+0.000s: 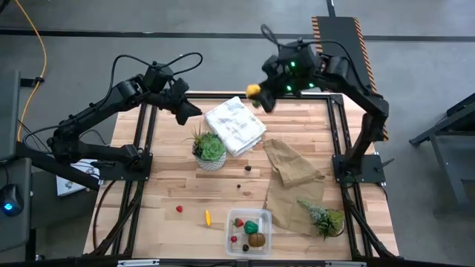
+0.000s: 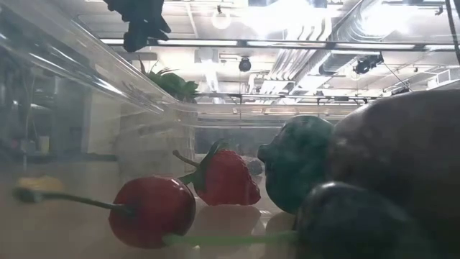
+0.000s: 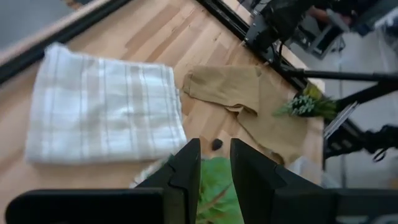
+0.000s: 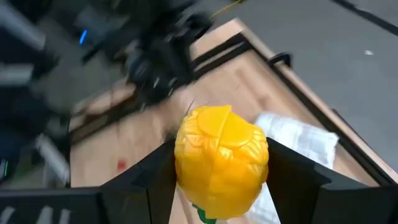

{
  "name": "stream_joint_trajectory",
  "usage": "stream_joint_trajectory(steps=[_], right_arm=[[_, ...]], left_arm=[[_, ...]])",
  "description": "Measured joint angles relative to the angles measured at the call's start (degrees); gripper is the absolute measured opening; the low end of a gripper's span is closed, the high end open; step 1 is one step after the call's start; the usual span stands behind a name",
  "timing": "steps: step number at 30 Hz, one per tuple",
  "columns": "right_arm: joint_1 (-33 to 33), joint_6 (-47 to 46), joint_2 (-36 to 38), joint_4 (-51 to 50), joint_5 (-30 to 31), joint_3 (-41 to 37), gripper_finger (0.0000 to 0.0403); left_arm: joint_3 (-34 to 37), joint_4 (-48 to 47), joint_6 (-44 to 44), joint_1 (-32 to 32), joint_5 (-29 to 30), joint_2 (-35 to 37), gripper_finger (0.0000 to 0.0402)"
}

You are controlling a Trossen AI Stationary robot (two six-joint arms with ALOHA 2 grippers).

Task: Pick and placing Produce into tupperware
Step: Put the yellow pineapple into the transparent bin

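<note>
Two hands raised over tabletop (image 1: 163, 189): right hand (image 1: 256, 95) grips yellow bell pepper, left hand (image 3: 214, 163) slightly parted, empty.

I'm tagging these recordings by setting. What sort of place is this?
Probably a robotics lab or workshop: a metal-framed wooden table on bare concrete floor, exposed ducts overhead, loose yellow cable.

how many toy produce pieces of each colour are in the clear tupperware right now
red: 2 (cherry, strawberry)
green piece: 1
brown piece: 1
dark piece: 1
total in the tupperware: 5
</note>
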State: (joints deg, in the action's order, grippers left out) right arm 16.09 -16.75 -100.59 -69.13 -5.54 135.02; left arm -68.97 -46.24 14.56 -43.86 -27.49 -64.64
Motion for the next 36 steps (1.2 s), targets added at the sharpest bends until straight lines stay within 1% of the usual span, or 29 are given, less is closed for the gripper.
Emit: stream_joint_trajectory(steps=[4,9,12,20,24,30,36], right_arm=[[-4.19,4.96,0.63,-3.19,-0.70,-0.01,0.0195],[-9.34,8.17,0.47,-5.81,-0.81,-0.20,0.0195],[-12.05,8.65,0.27,-6.69,-0.84,-1.04,0.0195],[-18.38,9.47,-0.02,-7.96,-0.99,-2.89,0.0195],[-20.69,7.16,-0.64,-6.94,-0.99,-2.89,0.0195],[-23.89,1.21,-2.42,-5.87,-1.01,-2.89,0.0195],[-26.69,-4.55,-5.75,-5.61,-3.35,-2.89,0.0195]], left_arm=[[0.00,-1.50,5.17,0.00,-0.52,0.00,0.0076],[0.00,-4.57,8.08,0.00,-4.46,0.00,0.0076],[0.00,-7.37,8.45,0.00,-5.54,0.00,0.0076],[0.00,-15.40,7.07,0.00,-5.57,0.01,0.0076],[0.00,-18.63,5.09,0.00,-6.39,0.02,0.0076],[0.00,-23.59,0.97,0.01,-11.90,0.19,0.0076],[0.00,-28.17,-1.26,1.47,-13.49,1.36,0.0076]])
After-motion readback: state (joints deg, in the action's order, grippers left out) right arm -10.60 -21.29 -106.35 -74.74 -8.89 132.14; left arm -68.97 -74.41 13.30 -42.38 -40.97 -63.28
